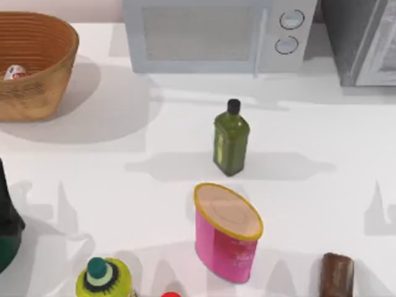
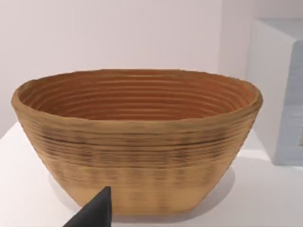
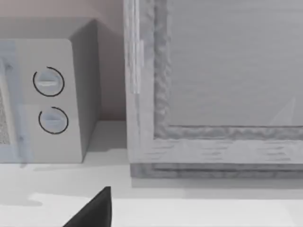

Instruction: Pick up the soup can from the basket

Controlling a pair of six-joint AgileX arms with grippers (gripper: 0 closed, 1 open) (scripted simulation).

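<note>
Wicker, tan-brown and coiled, forms the basket point(image 1: 37, 68) at the far left corner of the white worktop point(image 1: 309, 142), and the soup can point(image 1: 15, 73) lies inside it near the front rim, white with a red marking. From above I cannot fix which way its long axis points; it appears tipped rather than upright. My left arm point(image 1: 7, 229) is the nearer one, at the left edge of the worktop with the basket beyond it; its wrist view faces the basket wall point(image 2: 137, 156) squarely, with the rim hiding the can. I judge the approach must clear the rim and descend inside. One dark finger point(image 2: 94, 213) of the left jaws is visible, but I cannot tell whether either arm's jaws are released or clenched. The right arm faces the microwave point(image 3: 47, 99) and a grey cabinet point(image 3: 227, 85), well apart from the basket. A green bottle point(image 1: 231, 139) and pink canister point(image 1: 228, 232) stand mid-worktop, clear of the route.
</note>
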